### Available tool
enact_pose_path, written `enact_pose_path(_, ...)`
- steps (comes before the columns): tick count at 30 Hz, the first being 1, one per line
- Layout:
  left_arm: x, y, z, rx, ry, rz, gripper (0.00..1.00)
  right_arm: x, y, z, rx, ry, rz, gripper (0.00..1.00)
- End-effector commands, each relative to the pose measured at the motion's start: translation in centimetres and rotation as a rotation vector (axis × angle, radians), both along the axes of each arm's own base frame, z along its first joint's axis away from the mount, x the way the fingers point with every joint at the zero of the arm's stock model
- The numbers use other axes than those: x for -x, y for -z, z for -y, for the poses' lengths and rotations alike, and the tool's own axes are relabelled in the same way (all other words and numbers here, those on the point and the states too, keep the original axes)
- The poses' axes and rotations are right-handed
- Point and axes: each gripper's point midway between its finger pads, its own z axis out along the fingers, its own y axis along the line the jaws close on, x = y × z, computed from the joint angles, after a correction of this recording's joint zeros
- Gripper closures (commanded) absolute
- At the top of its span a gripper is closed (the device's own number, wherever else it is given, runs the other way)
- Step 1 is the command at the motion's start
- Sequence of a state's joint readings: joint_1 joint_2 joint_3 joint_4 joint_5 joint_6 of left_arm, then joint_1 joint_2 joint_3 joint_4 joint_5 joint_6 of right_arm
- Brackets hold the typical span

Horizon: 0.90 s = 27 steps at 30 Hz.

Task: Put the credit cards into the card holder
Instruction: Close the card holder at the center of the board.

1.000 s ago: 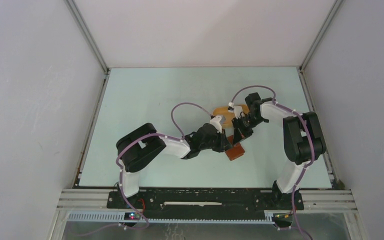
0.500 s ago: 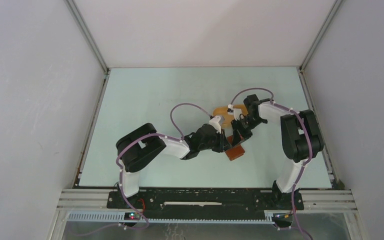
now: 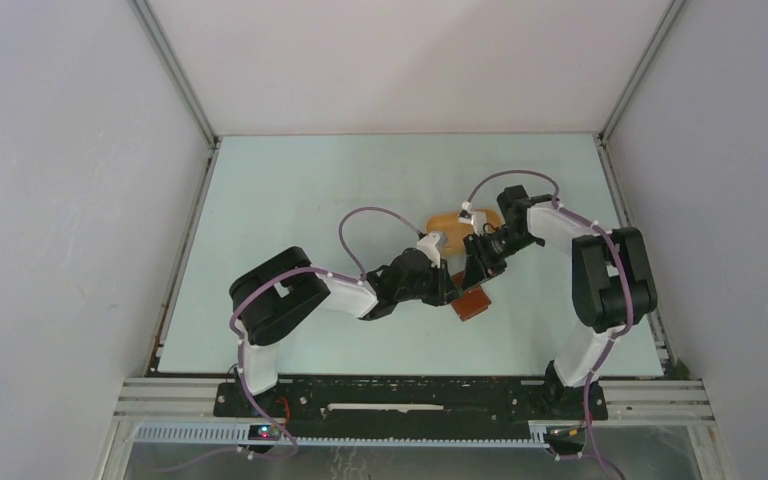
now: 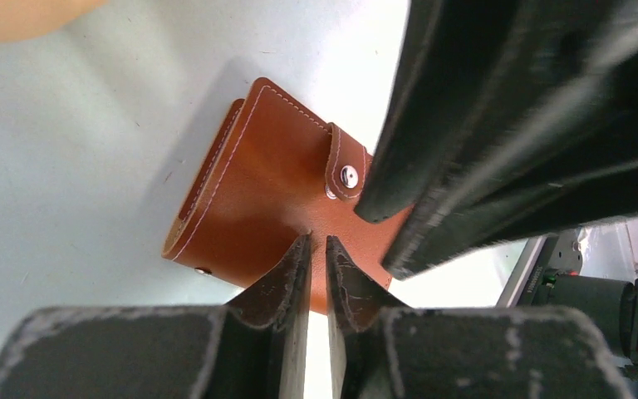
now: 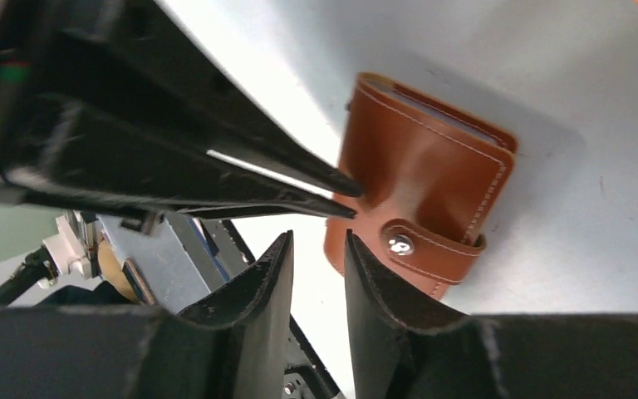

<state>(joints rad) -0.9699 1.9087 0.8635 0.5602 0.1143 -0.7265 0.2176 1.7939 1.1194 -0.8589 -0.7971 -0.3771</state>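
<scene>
The holder (image 4: 257, 191) lies flat on the table (image 3: 290, 200), on the near side of the tray (image 3: 443, 219) and close to it. Both grippers meet over the holder.

1. Top view: you see the layout only. The arms hide the jaws and most of the holder.
2. Left wrist view: the strap with its snap (image 4: 348, 175) faces you. The left gripper (image 4: 316, 245) has its jaws set narrow, with the tips at the holder's near edge. You cannot tell whether they pinch the leather. The right arm's fingers (image 4: 465, 125) end just beside the snap.
3. Right wrist view: the right gripper (image 5: 316, 245) has its jaws apart with nothing between them, just beside the strap. A grey-blue strip (image 5: 453, 116) shows inside the holder's far edge. You cannot tell whether it is a card.

Count: one holder, one tray, one strip, two grippers.
</scene>
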Motion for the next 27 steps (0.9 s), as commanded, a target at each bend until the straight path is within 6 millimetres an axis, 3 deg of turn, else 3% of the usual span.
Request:
enact_pose_path(1,0.7,1.9,-1.6,-0.071,-0.005,-0.040,0.82,-0.4,-4.8,-1.0,-0.140,-0.063,0.146,0.61)
enact_pose_path(5,0.7,2.1,-1.5,-0.070,-0.002,-0.045,0.82,-0.7,-5.8,-0.3,-0.139,-0.072,0.214,0.60)
enact_pose_path(12,0.7,2.2,-1.5,-0.070,-0.001,-0.048,0.83,-2.9,-3.5,2.4,0.106,-0.056,0.373,0.57)
enact_pose_path(17,0.8,2.4,-1.3,-0.070,0.005,-0.055,0.83,-3.1,-1.9,2.6,0.233,-0.097,0.443,0.50)
enact_pose_path(27,0.8,2.5,-1.2,-0.065,0.010,-0.058,0.82,-2.9,-0.3,2.1,0.312,-0.138,0.453,0.43)
